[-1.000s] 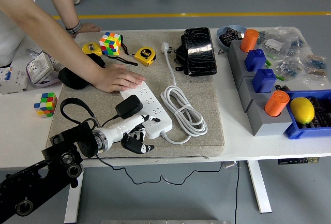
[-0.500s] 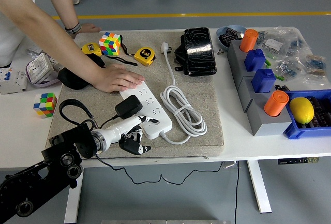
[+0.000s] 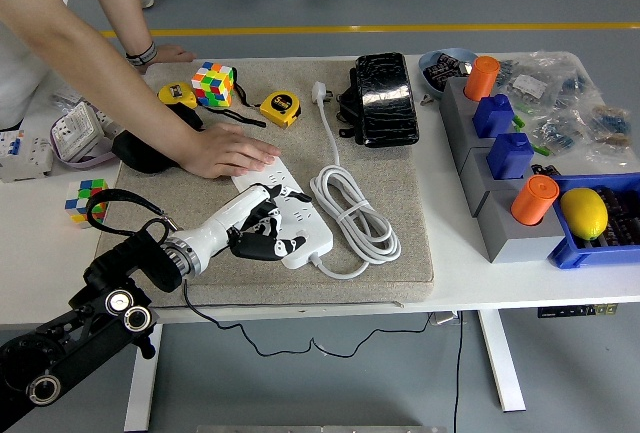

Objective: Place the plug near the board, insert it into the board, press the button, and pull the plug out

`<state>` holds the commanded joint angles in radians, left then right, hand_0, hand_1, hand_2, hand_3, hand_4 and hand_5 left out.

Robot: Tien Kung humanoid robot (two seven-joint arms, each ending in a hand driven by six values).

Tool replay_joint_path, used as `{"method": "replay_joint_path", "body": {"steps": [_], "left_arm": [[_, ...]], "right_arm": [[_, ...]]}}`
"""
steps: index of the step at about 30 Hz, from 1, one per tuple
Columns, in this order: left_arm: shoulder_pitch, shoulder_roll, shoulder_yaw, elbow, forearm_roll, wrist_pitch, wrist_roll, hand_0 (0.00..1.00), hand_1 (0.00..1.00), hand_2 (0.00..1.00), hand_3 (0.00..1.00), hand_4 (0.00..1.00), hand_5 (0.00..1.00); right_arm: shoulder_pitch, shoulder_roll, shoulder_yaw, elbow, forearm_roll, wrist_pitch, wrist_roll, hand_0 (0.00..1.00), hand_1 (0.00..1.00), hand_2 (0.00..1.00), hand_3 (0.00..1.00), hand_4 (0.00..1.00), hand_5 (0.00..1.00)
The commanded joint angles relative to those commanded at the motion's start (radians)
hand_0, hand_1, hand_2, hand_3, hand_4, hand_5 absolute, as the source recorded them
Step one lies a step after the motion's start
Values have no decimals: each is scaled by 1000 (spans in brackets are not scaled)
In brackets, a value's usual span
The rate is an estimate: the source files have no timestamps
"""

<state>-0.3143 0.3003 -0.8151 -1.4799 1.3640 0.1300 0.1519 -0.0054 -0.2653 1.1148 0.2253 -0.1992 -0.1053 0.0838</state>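
Observation:
The white power board (image 3: 310, 236) lies at an angle on the grey mat (image 3: 400, 243). My left hand (image 3: 258, 230) reaches in from the lower left and lies over the middle of the board. Its black fingers (image 3: 270, 245) curl partly over the board, and the black plug is hidden under the hand. The plug's thin black cord (image 3: 118, 202) comes out below my wrist and runs down over the table's near edge. From the far side a person's hand (image 3: 228, 151) presses flat on the board's far end. The board's own white cable (image 3: 355, 215) is coiled to the right of it. My right arm is out of sight.
At the mat's far edge lie a colour cube (image 3: 214, 83), two yellow tape measures (image 3: 280, 108) and a black case (image 3: 384, 98). Grey blocks (image 3: 505, 223) with orange and blue pieces and a blue bin (image 3: 600, 243) with a lemon stand at the right. A second cube (image 3: 88, 200) sits at the left.
My left hand has moved up and away from the mat's near edge onto the board, covering the black plug that stood free a moment ago. The person's hand has stayed put.

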Motion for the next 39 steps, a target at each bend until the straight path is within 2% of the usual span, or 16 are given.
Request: {"method": "replay_joint_path", "body": {"steps": [3,4,6,9,10,13,15,16,20,21,22,27,28,33,34,39], "left_arm": [[0,-2,-4,19,-33,83,-84,112,31,168,633,756,195],[1,-5,-10,30,-26,112,-111,200,173,308,552,817,254],[1,-8,-19,45,4,153,-141,200,173,308,552,817,254],[1,-10,-31,69,73,205,-156,200,173,308,552,817,254],[1,-10,-33,73,84,213,-157,478,582,565,570,962,351],[0,-12,-36,91,149,237,-140,478,582,565,570,962,351],[0,-15,-37,104,204,241,-107,478,582,565,570,962,351],[1,-16,-36,111,231,241,-88,658,725,739,671,998,391],[0,-20,-27,143,310,221,-9,658,725,739,671,998,391],[0,-20,-26,147,319,219,-1,658,725,739,671,998,391],[0,-21,-23,154,331,219,8,727,776,789,740,998,431],[-3,-26,-17,181,373,220,29,727,776,789,740,998,431],[-4,-27,-15,186,382,222,32,616,739,745,744,998,461],[-7,-31,0,205,407,234,55,616,739,745,744,998,461],[-9,-33,4,209,413,238,61,447,597,594,694,998,363],[-18,-41,14,226,439,251,80,447,597,594,694,998,363]], "right_arm": [[0,0,0,0,1,0,0,491,538,524,508,813,339],[0,0,0,0,1,0,0,489,538,524,508,812,338],[0,1,0,0,1,0,0,489,538,524,508,812,338],[-1,1,0,0,0,0,0,489,538,524,508,812,338],[0,1,0,0,0,0,0,490,538,524,508,812,337],[-1,1,1,0,-1,1,0,490,538,524,508,812,337],[-1,1,1,0,-1,1,0,490,538,524,508,812,337],[-2,1,0,0,-1,1,0,490,538,524,508,812,335],[0,2,3,1,-3,1,0,490,538,524,508,812,335],[0,2,4,1,-3,1,0,490,538,524,508,812,335],[0,2,5,1,-5,1,0,490,538,524,508,813,335],[-1,2,14,4,-12,0,1,490,538,524,508,813,335],[-1,2,14,4,-13,1,0,490,538,524,509,813,335],[0,1,16,5,-18,0,1,490,538,524,509,813,335],[0,1,16,5,-18,0,1,491,538,524,509,814,334],[2,-2,12,6,-19,0,1,491,538,524,509,814,334]]}}
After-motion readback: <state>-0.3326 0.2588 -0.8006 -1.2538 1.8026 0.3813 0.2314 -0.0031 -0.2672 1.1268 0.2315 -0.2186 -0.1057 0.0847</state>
